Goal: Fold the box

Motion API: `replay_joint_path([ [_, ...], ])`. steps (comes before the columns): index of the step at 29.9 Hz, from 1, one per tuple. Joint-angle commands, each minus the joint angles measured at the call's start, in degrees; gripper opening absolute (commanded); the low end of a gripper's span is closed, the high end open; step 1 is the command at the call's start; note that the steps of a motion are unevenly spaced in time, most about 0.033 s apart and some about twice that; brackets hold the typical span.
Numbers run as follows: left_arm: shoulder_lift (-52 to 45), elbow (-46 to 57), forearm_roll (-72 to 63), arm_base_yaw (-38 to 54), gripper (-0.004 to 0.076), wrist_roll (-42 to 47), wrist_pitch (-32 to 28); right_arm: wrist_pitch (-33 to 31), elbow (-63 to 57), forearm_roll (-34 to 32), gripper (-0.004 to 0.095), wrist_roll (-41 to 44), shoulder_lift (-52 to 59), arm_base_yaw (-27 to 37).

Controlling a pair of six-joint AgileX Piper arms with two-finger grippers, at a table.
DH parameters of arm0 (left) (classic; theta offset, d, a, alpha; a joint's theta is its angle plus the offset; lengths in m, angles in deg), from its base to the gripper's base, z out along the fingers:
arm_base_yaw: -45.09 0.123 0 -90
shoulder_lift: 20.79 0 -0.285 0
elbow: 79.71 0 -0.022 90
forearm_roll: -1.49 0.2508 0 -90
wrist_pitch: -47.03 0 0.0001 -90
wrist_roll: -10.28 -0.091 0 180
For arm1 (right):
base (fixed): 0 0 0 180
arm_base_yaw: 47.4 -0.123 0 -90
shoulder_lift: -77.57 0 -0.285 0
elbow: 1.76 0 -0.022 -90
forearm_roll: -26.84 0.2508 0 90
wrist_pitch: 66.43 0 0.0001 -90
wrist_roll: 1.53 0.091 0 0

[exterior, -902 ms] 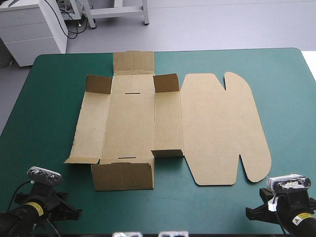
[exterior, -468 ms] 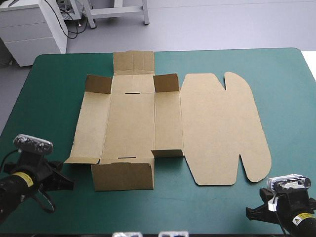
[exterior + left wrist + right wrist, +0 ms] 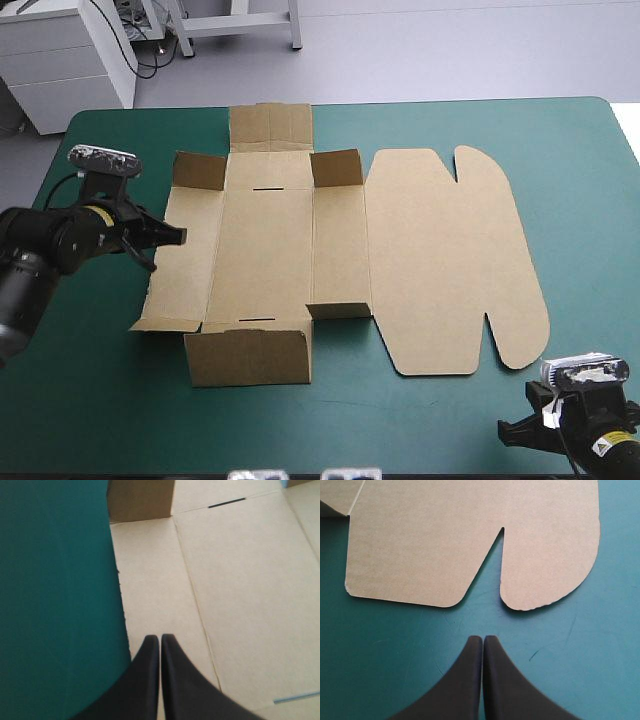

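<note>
1. High view: the box lies mostly flat in the middle of the table. The left gripper is at its left panel's edge.
2. Left wrist view: its fingers are pressed together over that panel. A push could slide the sheet instead of raising the wall.
3. Right wrist view: the right gripper, likewise closed, is short of the lid and likely too far off to steady it.

High cam: I look forward and down from behind over the whole teal-green table cover | left wrist cam: close above the left panel of the flat brown cardboard box | right wrist cam: close, facing its rounded lid corner | all share that box.
</note>
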Motion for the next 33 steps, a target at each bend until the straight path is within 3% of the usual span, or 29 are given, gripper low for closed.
replay_joint_path([
  [1, 4.8, -3.8, -4.8, 6.6, -0.0007, -2.8, -4.3, 2.4, 1.5, 1.1, -0.0004, -0.4, -0.7, -0.1],
  [5, 9.6, -4.2, -20.9, 17.3, -0.0007, -13.9, -3.5, 2.4, 1.5, 1.1, -0.0004, -0.4, -0.7, -0.1],
  [9, 13.1, -4.2, -37.0, 27.5, -0.0007, -25.0, 1.1, 2.4, 1.5, 1.1, -0.0004, -0.4, -0.7, -0.1],
  [14, 17.3, -4.2, -46.2, 36.2, -0.0007, -31.6, 7.3, 2.7, 1.5, 0.8, -0.0004, -0.4, -0.7, -0.1],
  [24, 27.8, -4.2, -46.7, 38.7, -0.0008, -40.6, 19.5, 2.7, 1.5, 0.8, -0.0004, -0.4, -0.7, -0.1],
  [30, 31.0, -4.2, -50.4, 38.7, -0.0006, -40.6, 20.4, 2.7, 1.5, 0.7, -0.0004, -0.4, -0.7, -0.1],
  [33, 31.0, -4.2, -49.7, 38.2, 0.005, -40.6, 20.9, 2.7, 1.5, 0.7, -0.0004, -0.4, -0.7, -0.1],
])
